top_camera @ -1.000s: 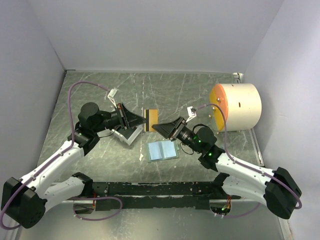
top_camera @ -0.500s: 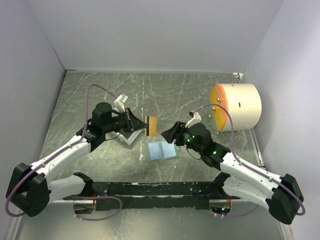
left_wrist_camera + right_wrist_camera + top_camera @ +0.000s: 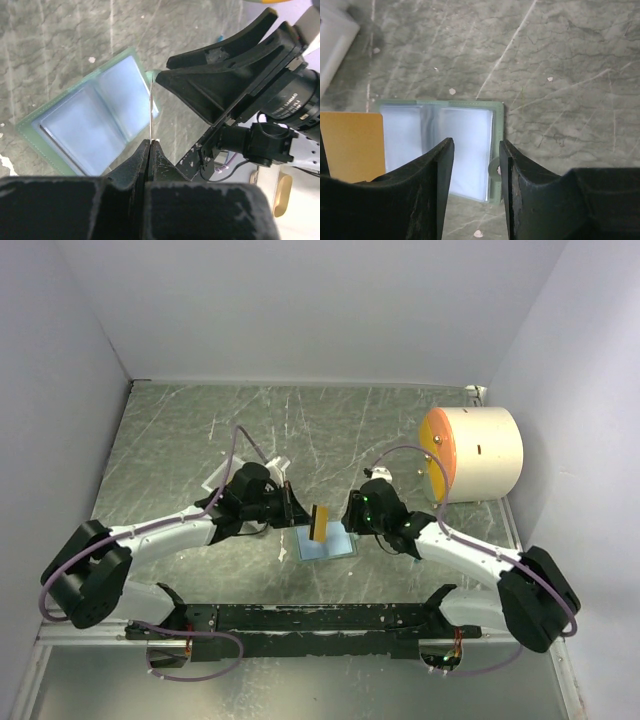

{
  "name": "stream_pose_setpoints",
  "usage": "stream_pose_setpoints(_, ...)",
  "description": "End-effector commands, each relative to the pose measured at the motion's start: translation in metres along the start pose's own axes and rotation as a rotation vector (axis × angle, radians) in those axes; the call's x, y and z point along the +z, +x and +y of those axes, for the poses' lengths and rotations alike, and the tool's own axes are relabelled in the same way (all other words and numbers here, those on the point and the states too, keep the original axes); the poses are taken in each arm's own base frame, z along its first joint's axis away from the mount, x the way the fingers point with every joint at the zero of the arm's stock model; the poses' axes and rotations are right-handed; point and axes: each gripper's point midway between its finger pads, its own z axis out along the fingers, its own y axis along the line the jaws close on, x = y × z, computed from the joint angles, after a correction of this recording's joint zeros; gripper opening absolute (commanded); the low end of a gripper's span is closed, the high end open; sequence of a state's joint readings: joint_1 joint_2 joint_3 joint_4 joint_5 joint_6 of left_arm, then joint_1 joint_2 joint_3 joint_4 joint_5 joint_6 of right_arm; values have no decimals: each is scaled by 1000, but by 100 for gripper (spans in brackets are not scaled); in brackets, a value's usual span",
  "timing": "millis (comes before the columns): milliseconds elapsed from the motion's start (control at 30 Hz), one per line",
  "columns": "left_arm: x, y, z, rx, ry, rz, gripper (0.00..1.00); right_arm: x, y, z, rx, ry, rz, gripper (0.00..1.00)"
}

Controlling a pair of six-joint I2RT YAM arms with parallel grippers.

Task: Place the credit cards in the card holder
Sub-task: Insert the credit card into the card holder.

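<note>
The yellow card (image 3: 320, 522) stands on edge in my left gripper (image 3: 306, 518), clenched on its left edge. It hangs just above the left half of the holder (image 3: 336, 546) and does not look to be touching it. In the left wrist view the card (image 3: 151, 112) is only a thin upright line rising from my gripper (image 3: 150, 146).

The holder (image 3: 465, 145) lies unfolded near the middle of the desk (image 3: 330, 430), blue side up, with its snap tab on the right edge. I see no card in either blue pocket, so I judge that none has gone in yet.

My right gripper (image 3: 352, 512) comes in from the right with its jaws apart and nothing between them. In its own view it (image 3: 475, 144) sits above the right half of the holder. I cannot tell whether a finger presses on the cover.

So the task is early: one card is picked up and brought to the holder, but not inserted. What is left is to tip it down, slide it into a pocket mouth, then fetch the others. I cannot see any dark cards; my left arm covers most of the white tray (image 3: 213, 483) to the far left. A cream drum (image 3: 480, 452) stands well apart at the far right.
</note>
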State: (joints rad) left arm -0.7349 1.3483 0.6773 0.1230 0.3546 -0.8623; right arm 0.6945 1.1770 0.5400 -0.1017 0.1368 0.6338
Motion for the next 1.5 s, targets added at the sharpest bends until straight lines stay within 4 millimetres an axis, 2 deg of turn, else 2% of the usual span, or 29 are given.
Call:
stream_pose_setpoints(0, 10, 3, 11, -28, -45, -17, 7, 8, -1, -3, -57, 17, 33, 42)
stream_pose_setpoints(233, 15, 13, 31, -25, -136, 11, 7, 13, 26, -5, -47, -18, 112, 37)
stream_pose_setpoints(733, 22, 29, 44, -65, -155, 58, 7, 6, 58, 12, 36, -121, 190, 29)
stream_pose_setpoints(933, 21, 31, 44, -65, -151, 60, 7, -2, 51, 24, 47, -152, 178, 29)
stream_pose_setpoints(1100, 23, 33, 37, -81, -114, 68, 7, -9, 30, 18, 9, -99, 115, 37)
stream_pose_setpoints(1267, 25, 35, 30, -84, -115, 70, 7, -5, 19, 4, -45, -14, 88, 49)
stream_pose_setpoints(1467, 31, 40, 32, -128, -105, 72, 7, 9, 26, 1, -54, -25, 137, 52)
